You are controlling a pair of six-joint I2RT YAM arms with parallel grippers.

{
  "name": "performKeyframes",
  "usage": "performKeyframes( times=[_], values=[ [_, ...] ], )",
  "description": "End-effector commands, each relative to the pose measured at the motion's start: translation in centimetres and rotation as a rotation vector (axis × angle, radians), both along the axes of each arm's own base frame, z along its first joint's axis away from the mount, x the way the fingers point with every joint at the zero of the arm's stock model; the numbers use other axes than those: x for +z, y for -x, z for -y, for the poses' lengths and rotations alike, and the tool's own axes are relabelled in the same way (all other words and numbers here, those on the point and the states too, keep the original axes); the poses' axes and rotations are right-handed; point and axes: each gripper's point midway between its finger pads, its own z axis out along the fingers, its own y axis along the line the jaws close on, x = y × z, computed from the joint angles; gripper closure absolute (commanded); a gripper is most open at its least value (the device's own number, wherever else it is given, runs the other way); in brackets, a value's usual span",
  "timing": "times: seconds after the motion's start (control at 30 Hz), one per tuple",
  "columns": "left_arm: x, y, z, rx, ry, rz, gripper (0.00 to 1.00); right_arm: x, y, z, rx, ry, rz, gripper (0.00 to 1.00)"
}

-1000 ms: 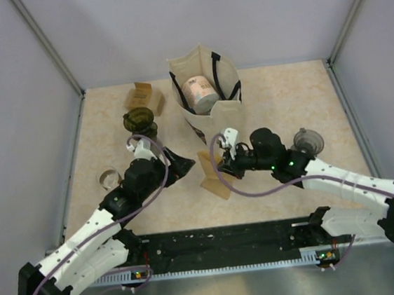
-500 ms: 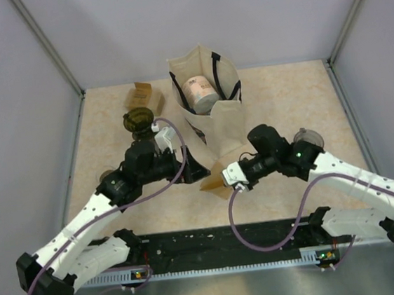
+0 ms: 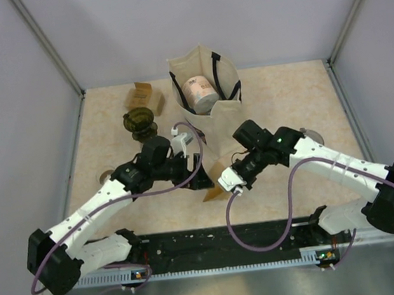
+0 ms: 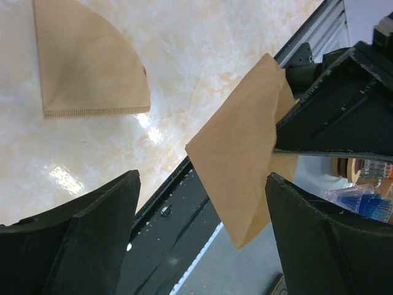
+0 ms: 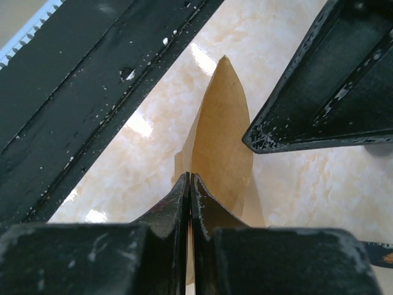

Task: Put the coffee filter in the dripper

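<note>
A brown paper coffee filter (image 5: 221, 147) is pinched in my right gripper (image 5: 189, 178), which is shut on its edge and holds it above the table near the front middle (image 3: 215, 186). My left gripper (image 4: 201, 178) is open, and the held filter (image 4: 239, 160) hangs between its two fingers without touching either. A second filter (image 4: 86, 67) lies flat on the table. The dark green dripper (image 3: 139, 120) stands at the back left, apart from both grippers. My left gripper (image 3: 200, 177) and right gripper (image 3: 221, 178) meet just in front of the bag.
A cream tote bag (image 3: 205, 90) holding a pale canister stands at the back centre. A small cardboard box (image 3: 142, 95) sits behind the dripper. Clear glass pieces sit at the left (image 3: 106, 177) and right (image 3: 308, 136). The black front rail (image 3: 221, 240) is just below the grippers.
My left gripper has swung right, and its open jaws now flank the filter. My right gripper has turned and moved slightly towards the front with the filter still pinched.
</note>
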Motion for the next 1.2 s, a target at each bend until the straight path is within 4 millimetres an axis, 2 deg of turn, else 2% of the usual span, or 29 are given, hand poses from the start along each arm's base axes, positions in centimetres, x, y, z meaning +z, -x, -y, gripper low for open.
performKeyframes(
  times=[0.0, 0.27, 0.37, 0.53, 0.73, 0.8, 0.97, 1.17],
  values=[
    [0.8, -0.7, 1.0, -0.039, 0.013, 0.056, 0.12, 1.9, 0.9, -1.0, 0.077, -0.064, -0.004, 1.00],
    [0.7, -0.1, 2.0, -0.087, 0.023, 0.056, 0.12, 2.2, 0.6, -1.4, 0.066, -0.063, -0.010, 1.00],
    [0.1, -0.2, 2.4, -0.092, 0.003, 0.048, 0.13, 2.5, 0.6, -1.6, 0.085, -0.080, 0.003, 1.00],
    [-0.4, -0.4, 3.4, -0.120, -0.016, 0.037, 0.28, 2.6, 0.3, -1.9, 0.091, -0.081, 0.015, 1.00],
    [-1.0, -1.9, 3.1, -0.059, -0.078, 0.079, 0.62, 2.3, 1.4, -1.4, 0.118, -0.067, 0.000, 1.00],
    [-1.0, -2.4, 2.8, -0.040, -0.097, 0.098, 0.70, 2.3, 2.0, -1.3, 0.129, -0.068, -0.007, 1.00],
    [-1.1, -4.1, 1.5, 0.034, -0.177, 0.169, 0.75, 1.6, 3.0, -0.7, 0.123, -0.036, -0.012, 1.00],
    [-0.7, -5.4, 1.0, 0.085, -0.204, 0.219, 0.82, 1.2, 4.1, -0.4, 0.125, -0.026, -0.050, 1.00]
  ],
)
